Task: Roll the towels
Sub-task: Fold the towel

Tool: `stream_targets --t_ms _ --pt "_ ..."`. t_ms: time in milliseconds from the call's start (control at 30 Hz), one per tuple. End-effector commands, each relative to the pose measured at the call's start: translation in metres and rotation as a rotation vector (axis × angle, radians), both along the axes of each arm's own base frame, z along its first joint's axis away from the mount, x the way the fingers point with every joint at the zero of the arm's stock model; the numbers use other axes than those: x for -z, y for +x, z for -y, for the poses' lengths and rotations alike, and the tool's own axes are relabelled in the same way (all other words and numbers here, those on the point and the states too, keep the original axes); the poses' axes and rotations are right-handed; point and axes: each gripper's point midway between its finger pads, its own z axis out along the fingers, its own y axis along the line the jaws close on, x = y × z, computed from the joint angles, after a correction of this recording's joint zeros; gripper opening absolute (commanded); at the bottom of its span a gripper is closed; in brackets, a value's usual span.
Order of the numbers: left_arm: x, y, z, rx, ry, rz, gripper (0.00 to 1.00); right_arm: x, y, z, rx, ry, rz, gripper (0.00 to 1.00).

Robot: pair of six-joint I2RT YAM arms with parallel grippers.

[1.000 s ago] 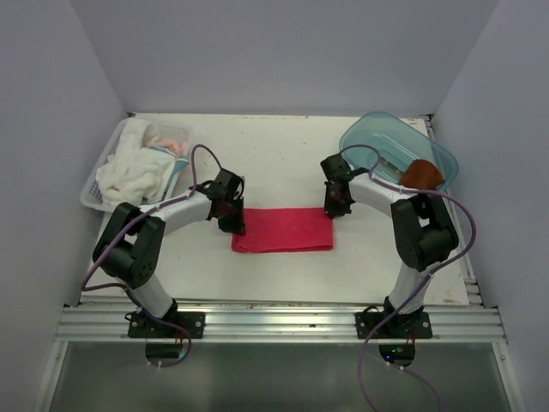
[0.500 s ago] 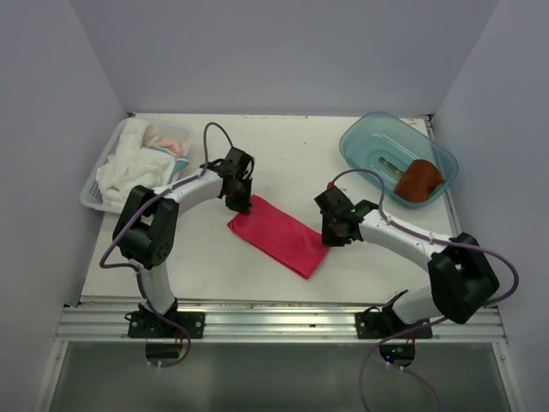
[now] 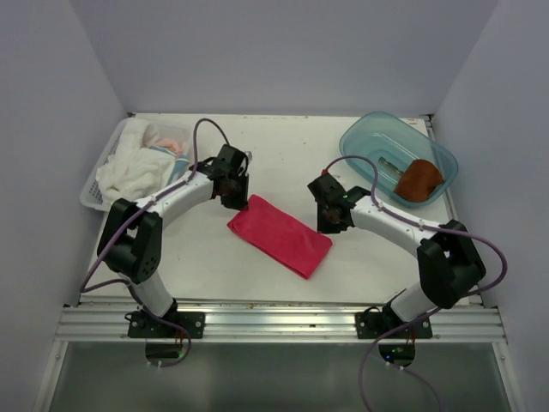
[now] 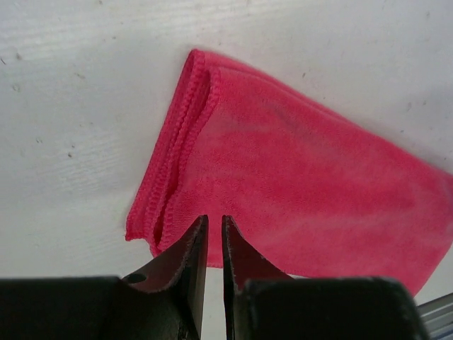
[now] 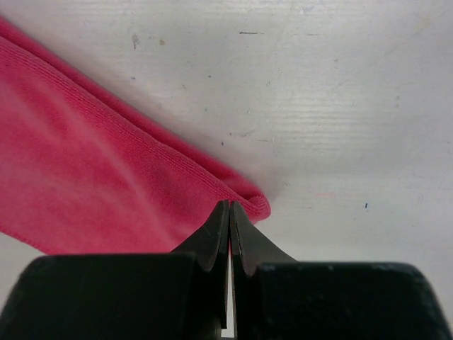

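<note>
Right now I see the pink towel (image 3: 279, 235) lying flat on the white table (image 3: 283, 146) between my two arms, folded into a long band that runs diagonally, its far end toward the left and its near end toward the right. In the left wrist view the towel (image 4: 297, 191) is a soft, fine-knit cloth with stitched hems doubled up along its short end, which curls slightly at the corner. My left gripper (image 3: 238, 199) sits at that far-left end; its black fingers (image 4: 214, 221) stand only a thin slit apart, tips just over the hem, with nothing between them. My right gripper (image 3: 333, 221) is at the towel's right-hand edge, and in its own view the wedge-shaped fingers (image 5: 229, 205) are pressed fully together, the tips meeting over the rounded folded corner of the towel (image 5: 85, 184); I see no cloth caught between them. The brown towel (image 3: 420, 179) lies bunched in a clear teal bin (image 3: 390, 137) at the far right. A white slotted basket (image 3: 94, 196) at the far left holds crumpled white cloths (image 3: 129, 172).
</note>
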Motion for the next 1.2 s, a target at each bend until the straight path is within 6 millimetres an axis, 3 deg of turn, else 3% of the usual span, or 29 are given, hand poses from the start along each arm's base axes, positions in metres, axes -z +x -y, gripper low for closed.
stream_targets --t_ms 0,167,333,400,467,500,567,600,667,733,833,900,933,967,1000,1067,1100,1167 --pt "0.023 -0.017 -0.003 0.004 -0.018 -0.067 0.17 0.013 0.005 -0.008 -0.049 -0.005 -0.023 0.0" --pt "0.057 -0.016 -0.014 0.005 0.06 -0.109 0.16 0.044 -0.01 0.007 -0.02 -0.068 -0.089 0.0" --pt "0.073 0.0 -0.011 0.009 0.091 -0.123 0.16 0.049 -0.028 0.017 0.031 -0.048 -0.099 0.0" --pt "0.064 0.021 0.001 0.012 0.064 -0.094 0.16 0.052 -0.039 0.018 0.055 -0.014 -0.104 0.0" --pt "0.069 0.033 0.009 0.019 0.058 -0.097 0.15 0.053 -0.049 0.015 0.063 0.003 -0.109 0.0" --pt "0.06 0.048 0.017 0.022 0.043 -0.063 0.15 0.051 -0.055 0.015 0.087 0.021 -0.107 0.0" --pt "0.066 0.057 0.02 0.027 0.053 -0.079 0.15 0.048 -0.065 0.006 0.076 0.047 -0.107 0.0" --pt "0.053 0.072 0.027 0.031 0.045 -0.042 0.15 0.042 -0.067 0.001 0.086 0.074 -0.09 0.0" --pt "0.049 0.078 0.028 0.038 0.068 -0.036 0.15 0.033 -0.073 -0.006 0.071 0.081 -0.076 0.0" --pt "0.026 0.086 0.032 0.046 0.07 0.015 0.15 0.015 -0.068 -0.003 0.09 0.074 -0.029 0.0" --pt "-0.004 0.083 0.033 0.065 0.05 0.059 0.27 -0.01 -0.056 0.001 0.103 0.072 0.049 0.0" --pt "-0.013 0.073 0.03 0.073 0.04 0.053 0.39 -0.024 -0.047 -0.006 0.078 0.085 0.083 0.0" --pt "-0.031 0.069 0.031 0.076 0.021 0.084 0.42 -0.026 -0.045 -0.01 0.067 0.093 0.082 0.0" --pt "-0.036 0.064 0.029 0.073 0.012 0.086 0.46 -0.022 -0.043 -0.013 0.057 0.08 0.067 0.0" --pt "-0.035 0.055 0.027 0.064 0.008 0.073 0.47 -0.025 -0.038 -0.02 0.04 0.09 0.073 0.0" --pt "-0.052 0.042 0.026 0.059 -0.033 0.093 0.47 -0.017 -0.036 -0.03 0.018 0.092 0.048 0.0" --pt "-0.045 0.031 0.025 0.051 -0.043 0.067 0.47 -0.019 -0.032 -0.038 0.003 0.109 0.056 0.0" --pt "-0.056 0.013 0.033 0.072 -0.117 0.068 0.43 -0.013 -0.033 -0.049 -0.029 0.129 0.033 0.0"
